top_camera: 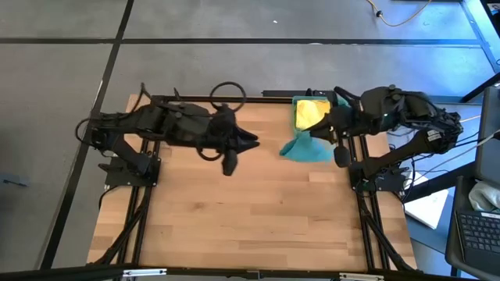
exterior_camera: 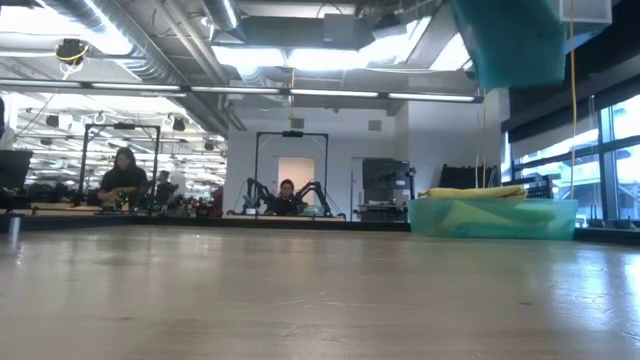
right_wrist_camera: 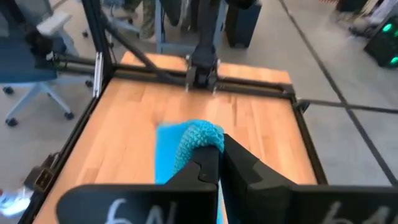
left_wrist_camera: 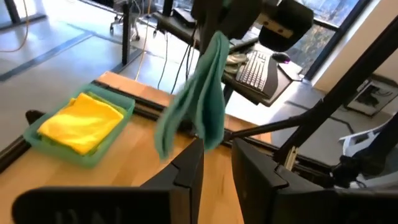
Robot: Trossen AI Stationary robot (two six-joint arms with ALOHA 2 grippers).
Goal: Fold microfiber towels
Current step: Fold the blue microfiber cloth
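A teal microfiber towel (top_camera: 305,148) hangs high over the table's far right part, with my right gripper (right_wrist_camera: 219,155) shut on it. In the low view only its lower end (exterior_camera: 510,45) shows, far above the tabletop. A yellow towel (top_camera: 311,113) lies folded in the teal tray (top_camera: 294,117) at the far right. My left gripper (left_wrist_camera: 217,165) is raised over the table's far middle, open, pointing at the hanging towel (left_wrist_camera: 199,106) and a little short of it, with nothing between its fingers. My right gripper pinches a bunched-up part at the top of the teal towel (right_wrist_camera: 198,138) between its two fingers. The fingers come from the table's right side, slanting downward. The towel hangs slack below them in loose folds, clear of the table.
The tray (left_wrist_camera: 93,155) stands just behind and beside the hanging towel. Bare wooden tabletop (top_camera: 242,218) stretches over the middle and near side. A black frame rail (top_camera: 359,226) borders the table. People sit at desks far back in the room (exterior_camera: 125,175).
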